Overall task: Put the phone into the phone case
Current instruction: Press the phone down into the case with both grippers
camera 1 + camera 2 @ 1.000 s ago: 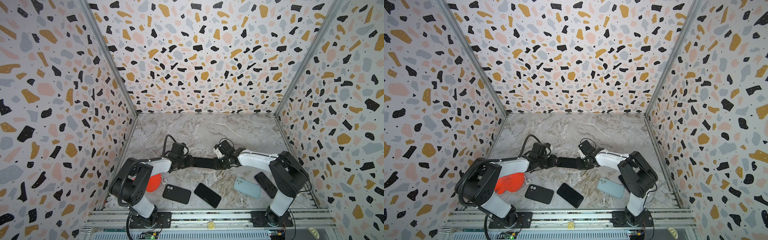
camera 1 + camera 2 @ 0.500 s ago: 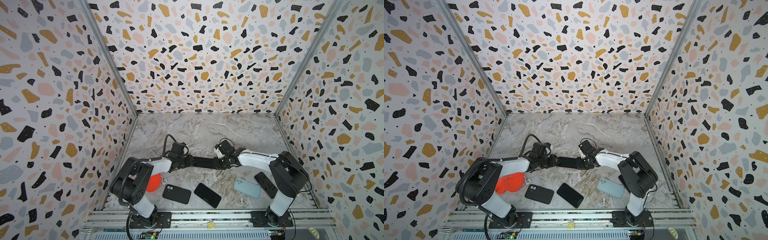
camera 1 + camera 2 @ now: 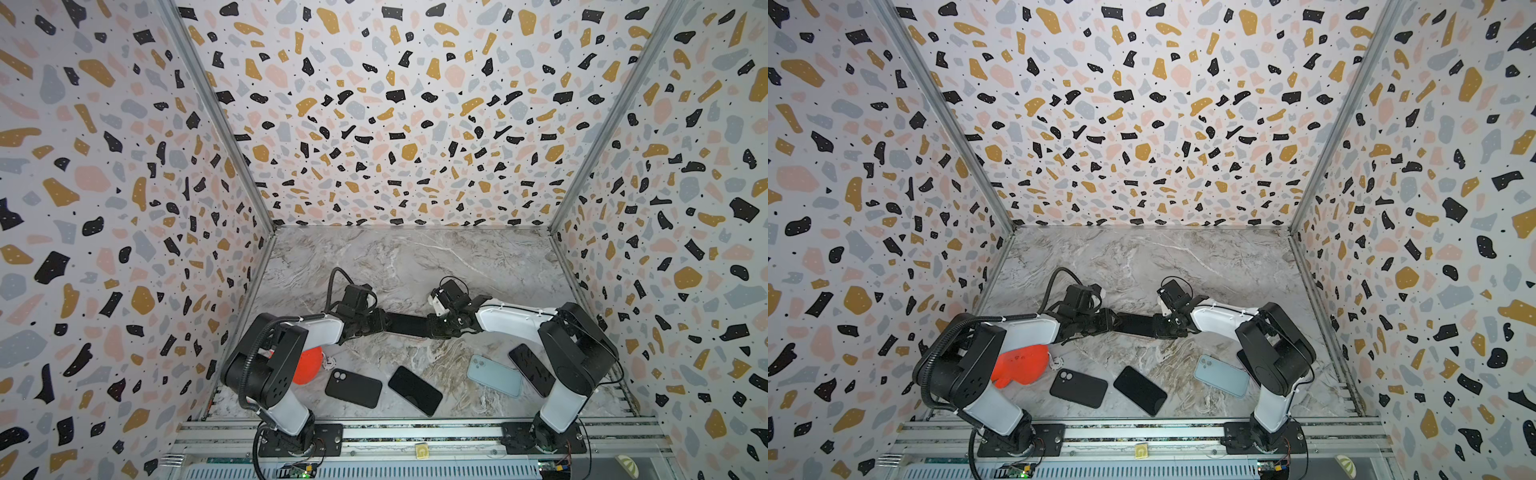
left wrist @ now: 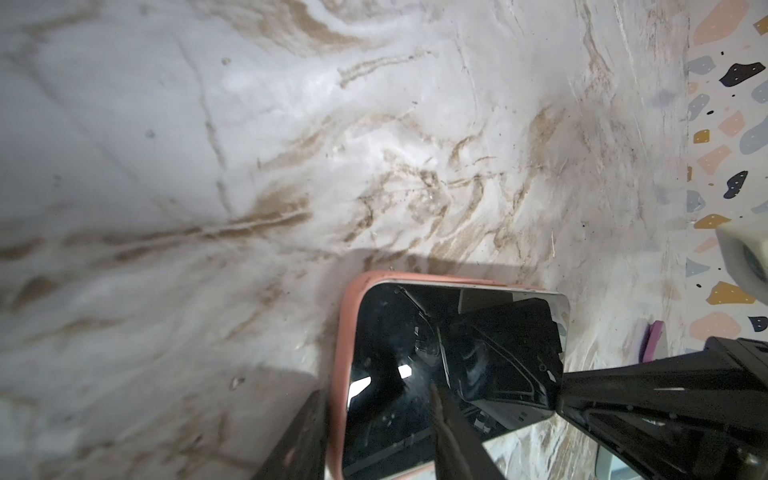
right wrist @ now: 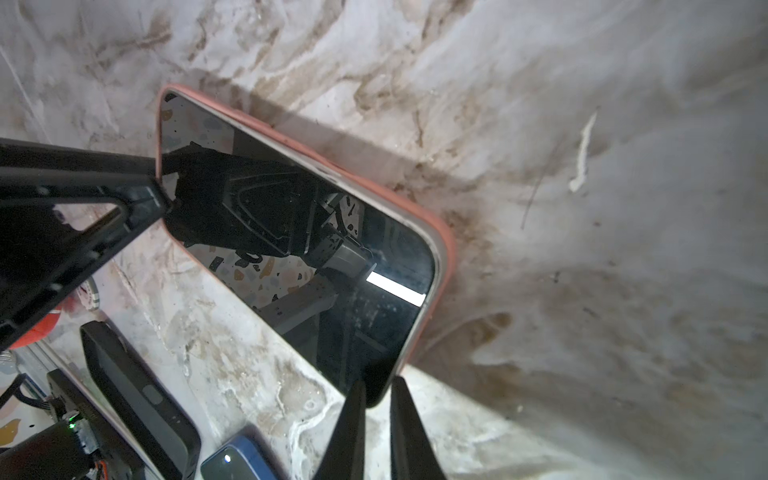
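Seating looks mostly done: black glass-fronted phone [image 5: 291,249] lies in the salmon-pink soft case [image 4: 340,357] mid-tabletop [image 3: 415,266], one long edge not yet tucked. Left hand [image 4: 436,432] is part-open, straddling phone & case end; right hand [image 5: 376,419] is nearly closed, pinching the opp. corner, so pressing remains.

We see the phone [image 5: 291,232] with a glossy black glass face that mirrors the arm, seated in a matt salmon-pink phone case [image 5: 446,249] of rubbery look. The surface [image 4: 291,124] has a smooth marble-patterned finish with brown veining. The enclosure walls [image 3: 395,124] look matt and printed with terrazzo flecks.
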Tool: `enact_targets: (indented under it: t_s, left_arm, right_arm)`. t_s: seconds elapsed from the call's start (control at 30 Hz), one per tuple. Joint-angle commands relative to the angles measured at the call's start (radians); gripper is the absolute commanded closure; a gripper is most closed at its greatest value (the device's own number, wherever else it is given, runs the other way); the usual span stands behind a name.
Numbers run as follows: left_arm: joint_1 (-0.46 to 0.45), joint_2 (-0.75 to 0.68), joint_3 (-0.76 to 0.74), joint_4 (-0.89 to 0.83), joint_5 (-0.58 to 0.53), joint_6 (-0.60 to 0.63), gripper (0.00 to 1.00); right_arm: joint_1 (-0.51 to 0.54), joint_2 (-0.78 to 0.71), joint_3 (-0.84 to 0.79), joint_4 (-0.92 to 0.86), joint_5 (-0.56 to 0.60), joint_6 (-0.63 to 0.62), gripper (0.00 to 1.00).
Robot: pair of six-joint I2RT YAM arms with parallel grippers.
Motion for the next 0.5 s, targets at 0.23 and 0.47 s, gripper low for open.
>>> enact_targets:
  t_s: [0.23, 0.47]
  left_arm:
    - [-0.030, 0.049, -0.021, -0.003, 0.045, -0.016, 0.58]
    - [-0.037, 0.053, -0.021, 0.004, 0.045, -0.023, 0.58]
  right_arm:
    - [0.052, 0.082, -0.020, 0.119, -0.081, -0.003, 0.89]
    - [0.054, 0.090, -0.021, 0.135, -0.090, 0.006, 0.89]
